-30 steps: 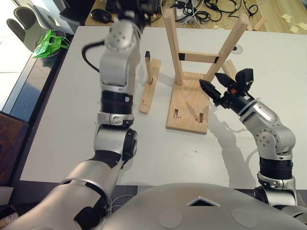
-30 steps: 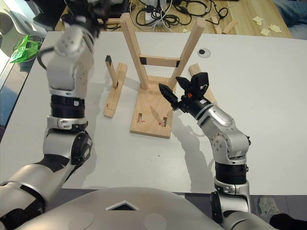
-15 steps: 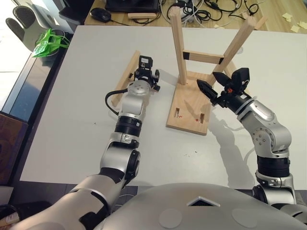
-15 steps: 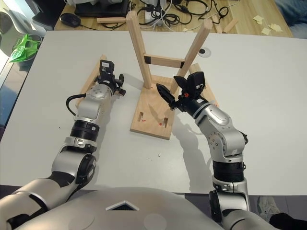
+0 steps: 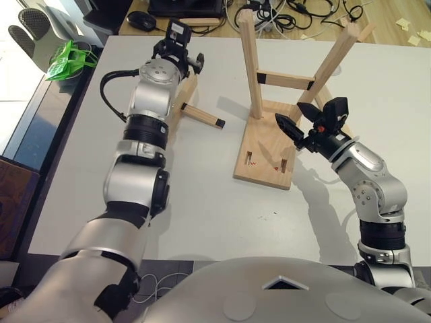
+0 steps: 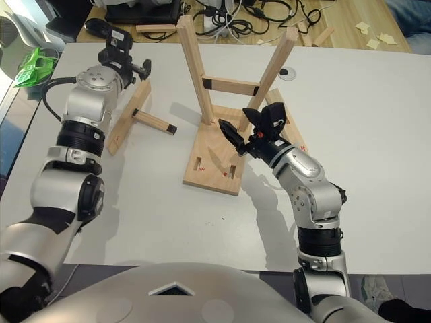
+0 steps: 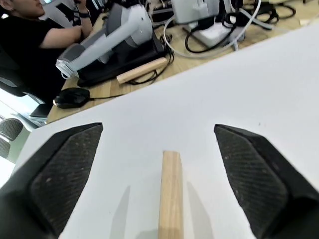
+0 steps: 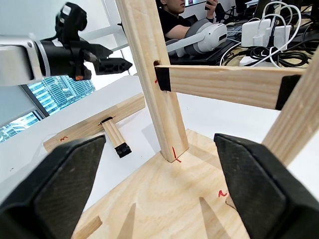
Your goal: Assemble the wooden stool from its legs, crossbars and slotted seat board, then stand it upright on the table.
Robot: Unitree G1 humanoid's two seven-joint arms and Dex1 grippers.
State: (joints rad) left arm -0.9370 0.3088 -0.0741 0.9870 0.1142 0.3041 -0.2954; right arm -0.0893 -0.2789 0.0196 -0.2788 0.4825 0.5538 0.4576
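fingers point(image 7: 65, 174) apart; leg point(image 7: 171, 194) pt cut off.

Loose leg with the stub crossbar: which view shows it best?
Right eye view: the loose leg lies flat, nearly full-length, stub pointing toward the seat board. Left eye view: the left arm covers part. Left wrist: one end. Right wrist: farther off, low angle.

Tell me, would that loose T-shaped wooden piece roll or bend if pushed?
Probably stiff: the T-shaped piece looks like solid square-edged wood. It likely won't roll, since its crossbar sticks out sideways; it would rather slide or pivot.
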